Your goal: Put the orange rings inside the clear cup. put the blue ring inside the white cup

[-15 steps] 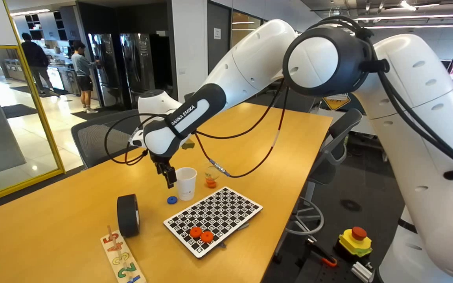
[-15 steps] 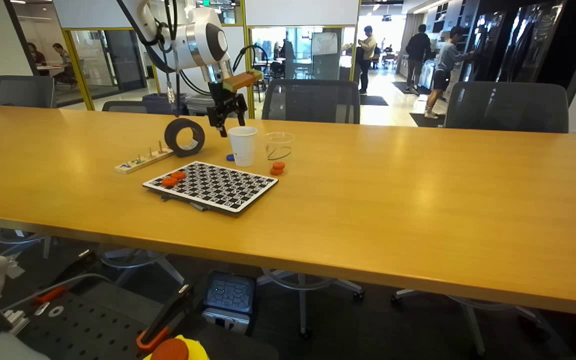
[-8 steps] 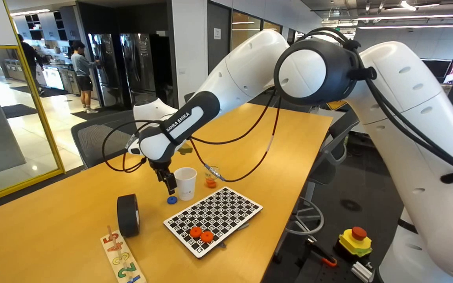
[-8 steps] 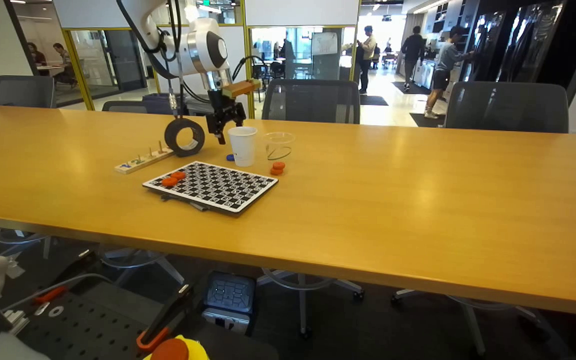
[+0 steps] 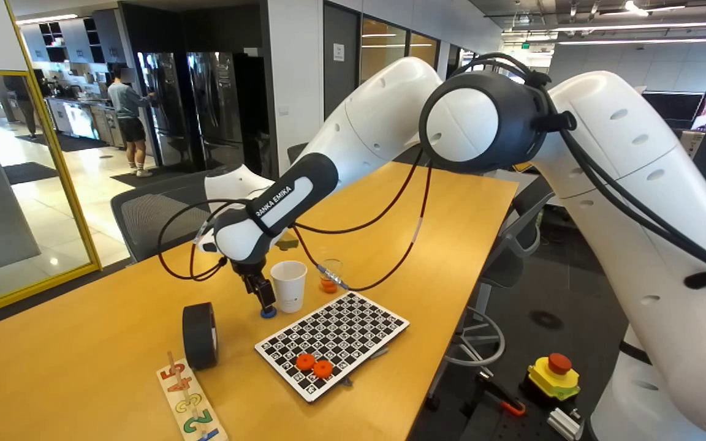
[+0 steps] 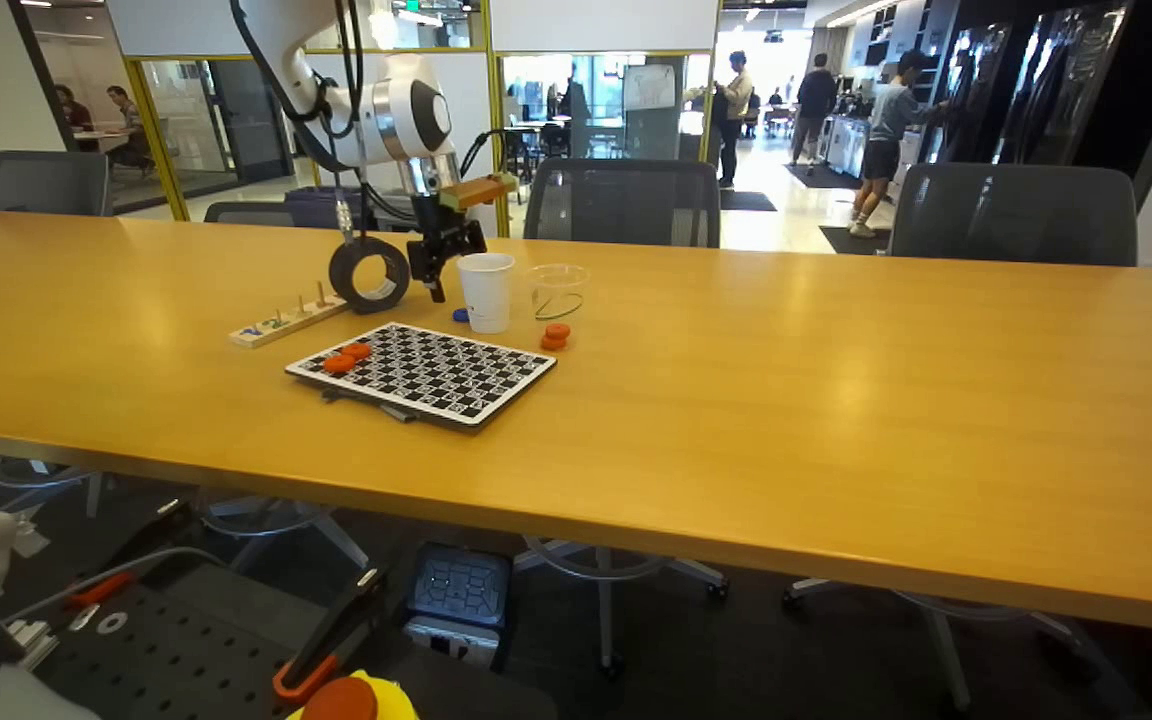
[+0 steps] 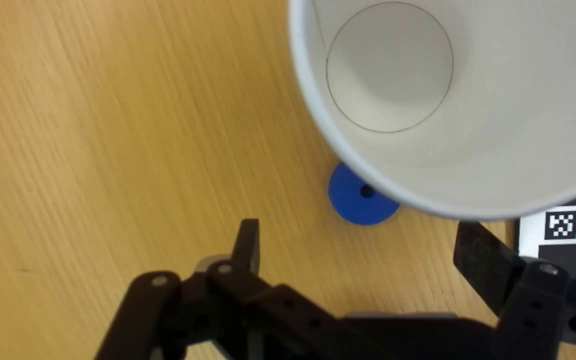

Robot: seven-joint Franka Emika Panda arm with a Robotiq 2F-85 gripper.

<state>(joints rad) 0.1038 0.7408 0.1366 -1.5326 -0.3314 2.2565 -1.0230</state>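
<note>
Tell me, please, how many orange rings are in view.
4: one orange ring beside a second ring on the checkered board; an upper ring and a lower ring, seemingly stacked, inside the clear cup. Others may be hidden.

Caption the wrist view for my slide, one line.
Open gripper above a wood-grained tabletop, the blue ring partly hidden by the white cup, a checkered board at the right edge.

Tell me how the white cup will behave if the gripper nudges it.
The white cup is probably light: the wrist view shows its bottom bare inside. It looks apt to tip, being tall and narrower at the base.
</note>
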